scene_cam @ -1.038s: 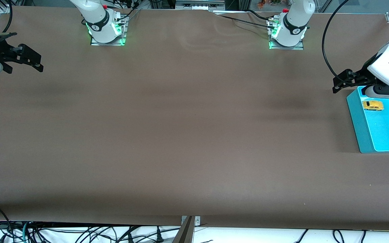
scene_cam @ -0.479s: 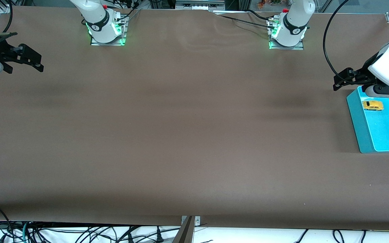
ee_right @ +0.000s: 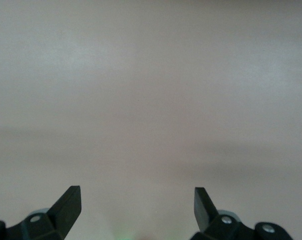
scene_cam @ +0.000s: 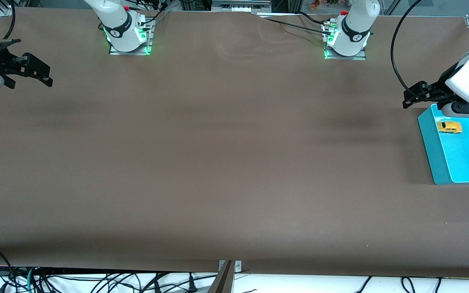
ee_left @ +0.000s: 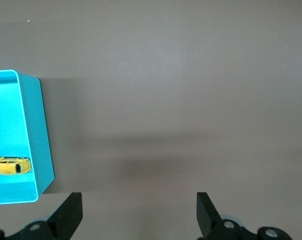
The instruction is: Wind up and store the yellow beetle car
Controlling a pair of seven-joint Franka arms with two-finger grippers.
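The yellow beetle car [scene_cam: 449, 127] lies inside a cyan bin [scene_cam: 428, 146] at the left arm's end of the table, close to the bin wall farthest from the front camera. My left gripper [scene_cam: 407, 99] hangs open and empty over the bare table just outside that corner of the bin. In the left wrist view the car [ee_left: 10, 165] rests in the bin [ee_left: 40, 130], off to one side of the open gripper [ee_left: 139, 205]. My right gripper [scene_cam: 49, 76] waits open and empty at the right arm's end of the table, with only tabletop under it [ee_right: 137, 200].
A brown tabletop [scene_cam: 226, 154] spreads between the two arms. The arm bases [scene_cam: 128, 38] stand along the table edge farthest from the front camera. Cables hang below the near edge [scene_cam: 96, 280].
The left gripper has drifted slightly at the same height. The car, the bin and the right arm have not moved.
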